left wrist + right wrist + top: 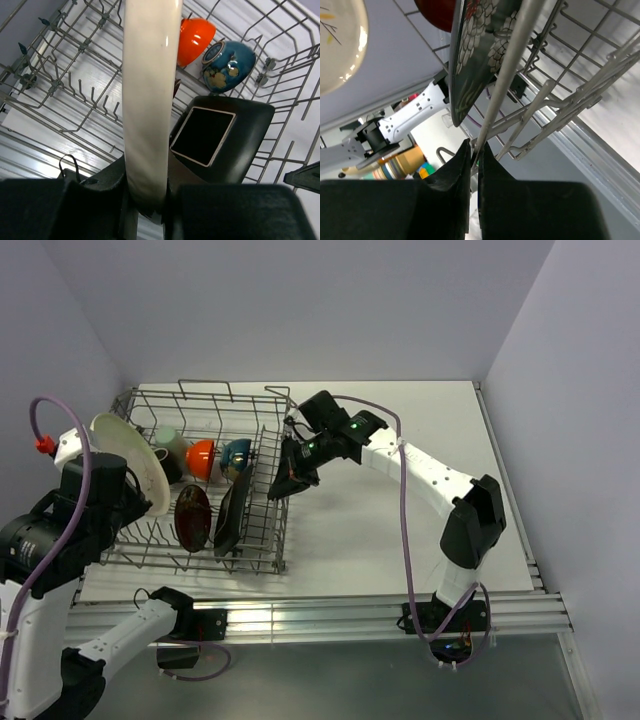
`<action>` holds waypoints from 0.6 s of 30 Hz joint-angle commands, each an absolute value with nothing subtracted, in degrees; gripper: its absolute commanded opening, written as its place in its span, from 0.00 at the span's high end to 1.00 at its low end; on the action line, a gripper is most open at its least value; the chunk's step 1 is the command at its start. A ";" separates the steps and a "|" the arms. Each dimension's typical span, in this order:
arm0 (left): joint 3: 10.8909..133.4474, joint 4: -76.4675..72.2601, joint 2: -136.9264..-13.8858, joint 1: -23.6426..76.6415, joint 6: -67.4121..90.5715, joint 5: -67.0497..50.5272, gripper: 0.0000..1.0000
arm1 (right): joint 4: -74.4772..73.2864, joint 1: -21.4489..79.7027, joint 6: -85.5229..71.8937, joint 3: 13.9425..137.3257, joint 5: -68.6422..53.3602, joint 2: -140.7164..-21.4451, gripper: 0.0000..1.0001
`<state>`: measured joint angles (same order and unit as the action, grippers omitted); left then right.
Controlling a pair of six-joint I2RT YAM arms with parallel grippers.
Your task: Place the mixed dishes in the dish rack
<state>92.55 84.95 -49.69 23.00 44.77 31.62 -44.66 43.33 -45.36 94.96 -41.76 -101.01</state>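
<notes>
My left gripper point(147, 205) is shut on the lower edge of the pale cream round plate point(150, 100), which stands upright over the left end of the dish rack point(270, 550). In the rack stand a red plate point(192, 517) and a black square floral plate point(225, 145) on edge. An orange bowl point(195, 37), a dark blue bowl point(229, 65) and a green cup point(168, 445) lie behind them. My right gripper point(476, 150) is shut on a wire point(505, 75) of the rack's right side, next to the black plate point(470, 55).
The rack's rows of upright tines point(85, 95) stand bare in front of the cream plate. White table point(400, 530) stretches right of the rack to the grey side wall. The right arm point(430, 475) reaches across it from its base.
</notes>
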 commanded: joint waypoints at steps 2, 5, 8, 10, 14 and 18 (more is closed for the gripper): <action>92.46 78.75 -50.53 23.03 44.82 31.99 1.00 | -47.02 40.00 -35.86 94.49 -31.91 -96.33 1.00; 92.02 78.75 -51.50 23.03 43.51 31.38 1.00 | -48.16 35.26 -34.37 93.52 -30.93 -94.31 1.00; 91.58 78.49 -52.82 23.03 41.84 29.63 1.00 | -48.78 30.60 -32.70 92.38 -32.69 -93.52 1.00; 91.06 77.52 -53.35 23.03 39.73 26.82 1.00 | -48.26 28.66 -32.61 91.50 -33.48 -92.90 1.00; 89.91 75.68 -54.31 23.03 38.06 23.12 1.00 | -47.02 27.16 -32.08 90.70 -36.11 -92.90 1.00; 87.81 75.15 -56.07 23.03 36.83 18.38 1.00 | -46.67 27.16 -31.99 90.44 -36.48 -93.34 1.00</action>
<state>87.88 83.31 -55.86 23.00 39.38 21.80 -47.05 27.49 -34.30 91.35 -39.03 -95.46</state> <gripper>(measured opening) 0.224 0.055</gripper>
